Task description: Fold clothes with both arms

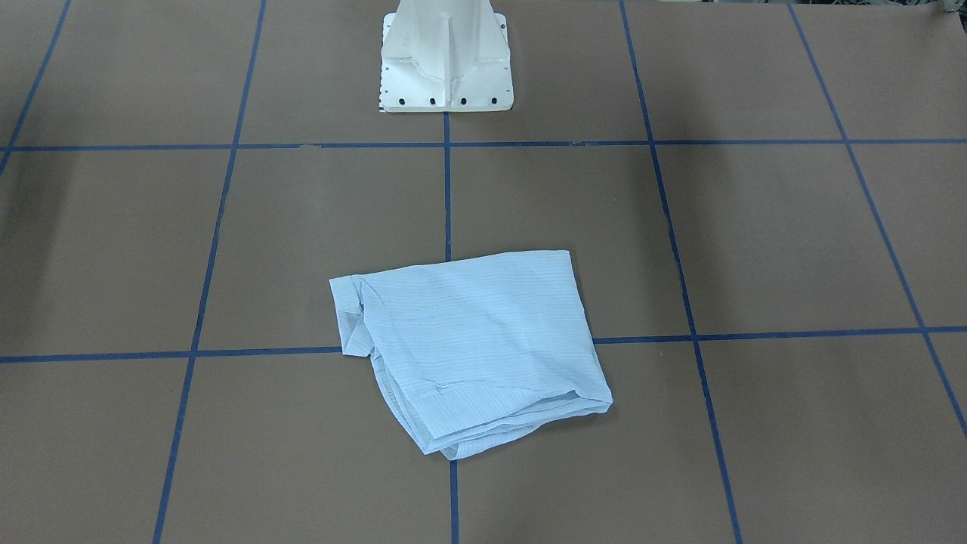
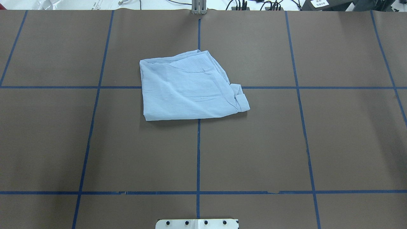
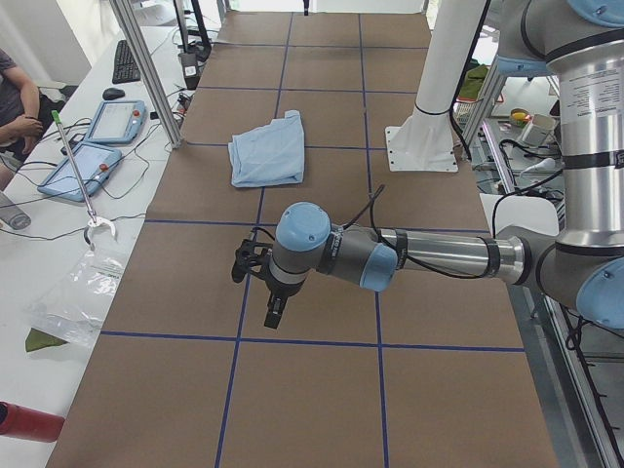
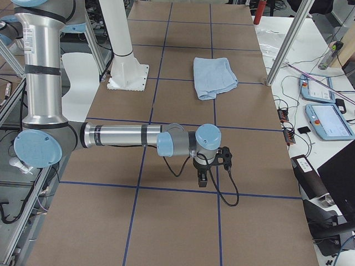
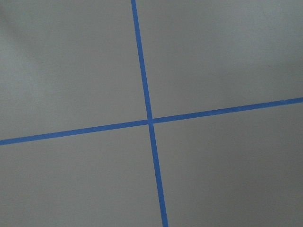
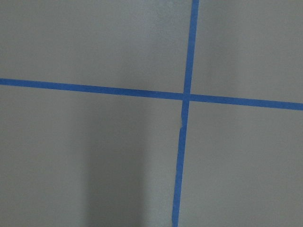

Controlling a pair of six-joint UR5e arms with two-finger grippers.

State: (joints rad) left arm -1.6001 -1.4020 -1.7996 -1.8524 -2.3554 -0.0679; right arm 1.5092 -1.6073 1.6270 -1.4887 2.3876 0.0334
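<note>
The clothes are one light-blue striped shirt (image 2: 187, 89), folded into a rough rectangle on the brown table, a cuff sticking out at one corner. It also shows from the front (image 1: 468, 340) and from both table ends (image 3: 268, 151) (image 4: 213, 76). My left gripper (image 3: 276, 314) hangs over a tape line well short of the shirt, out at the table's left end. My right gripper (image 4: 203, 180) hangs likewise at the right end. Neither touches the shirt. Both show only in the side views, and both are open. The wrist views show just table and tape.
The white pedestal base (image 1: 446, 60) stands at the robot's side of the table. Blue tape lines (image 2: 198, 152) grid the brown surface. Teach pendants (image 3: 112, 122) (image 4: 327, 119) and cables lie on side benches, and a seated person's arm (image 3: 19, 122) shows.
</note>
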